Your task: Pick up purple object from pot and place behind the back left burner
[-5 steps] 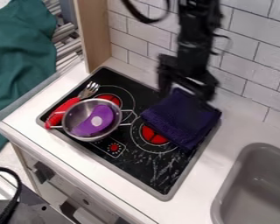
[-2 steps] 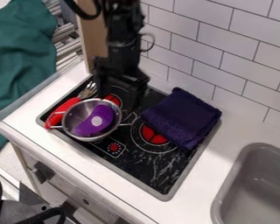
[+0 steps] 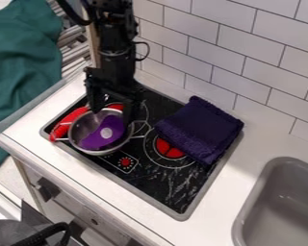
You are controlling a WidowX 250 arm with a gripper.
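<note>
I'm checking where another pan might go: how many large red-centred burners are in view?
2. The left burner shows past the rim of the pot, near the end effector; the right burner is partly covered by the dark cloth. That cloth may hide more.

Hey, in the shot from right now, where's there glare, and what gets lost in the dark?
Camera view: pale streaks mark the stovetop, reflections or scuffs, I can't tell which; the metal pot has bright glints along its rim. Same camera view: the black gripper partly blends into the dark stovetop behind it.
</note>
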